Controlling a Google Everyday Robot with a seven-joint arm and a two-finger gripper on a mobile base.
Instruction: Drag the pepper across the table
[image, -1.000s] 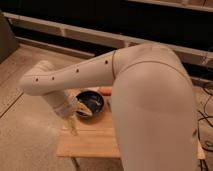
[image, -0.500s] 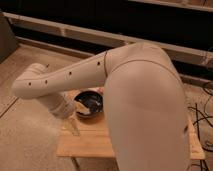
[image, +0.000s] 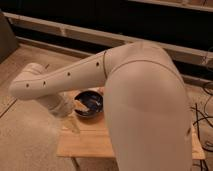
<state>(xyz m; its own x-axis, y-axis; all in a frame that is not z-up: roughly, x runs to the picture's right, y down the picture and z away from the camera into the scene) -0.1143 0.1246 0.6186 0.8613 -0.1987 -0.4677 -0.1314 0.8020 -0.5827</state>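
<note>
Camera view: gripper (image: 74, 125) hangs high at the table's (image: 95, 142) left edge, beside the dark bowl (image: 90, 106); grip state unclear, pepper hidden; approach step, finding and contacting the pepper next

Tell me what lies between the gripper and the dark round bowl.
Bare light wooden table only, in the camera view; the gripper hangs beside the bowl.

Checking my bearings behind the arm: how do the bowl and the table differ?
The bowl is dark and round; the table is light wood, straight-edged. The bowl shows almost whole; the table is largely hidden by the arm. The gripper hangs left of the bowl, over the table's left end.
</note>
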